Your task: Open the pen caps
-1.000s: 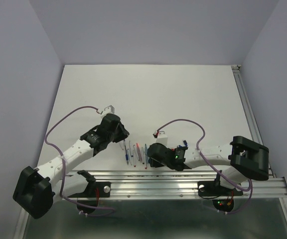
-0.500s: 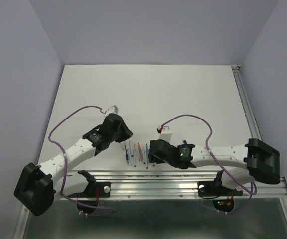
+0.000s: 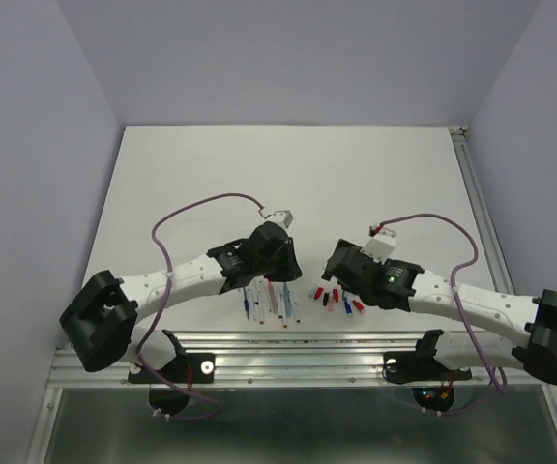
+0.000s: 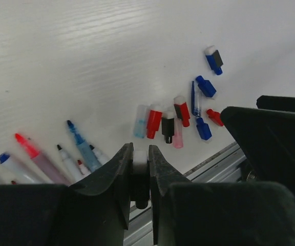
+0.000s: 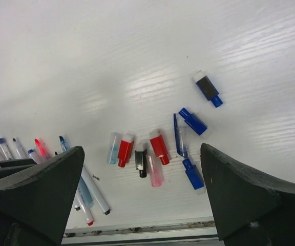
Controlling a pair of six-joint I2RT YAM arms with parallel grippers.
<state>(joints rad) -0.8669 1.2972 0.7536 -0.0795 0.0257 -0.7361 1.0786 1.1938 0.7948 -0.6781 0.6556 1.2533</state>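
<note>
Several pen caps (image 5: 159, 147), red, blue, black and pink, lie loose in a cluster on the white table, also seen from the left wrist (image 4: 154, 122) and from above (image 3: 337, 298). Uncapped pens (image 3: 269, 300) lie in a row left of them (image 5: 86, 189). My right gripper (image 5: 142, 148) hangs wide open above the caps with nothing between its fingers; from above it sits just behind the cluster (image 3: 332, 274). My left gripper (image 4: 140, 148) is shut on a small white and black pen cap, above the pen row (image 3: 283, 266).
An aluminium rail (image 3: 307, 343) runs along the table's near edge, just below the pens and caps (image 5: 137, 230). The right arm's black body (image 4: 270, 143) fills the right of the left wrist view. Purple cables loop over both arms.
Both arms have swung to the right, the right one also further onto the table. The right gripper has gone from partly open to wide open, and the caps now lie uncovered beneath it.
</note>
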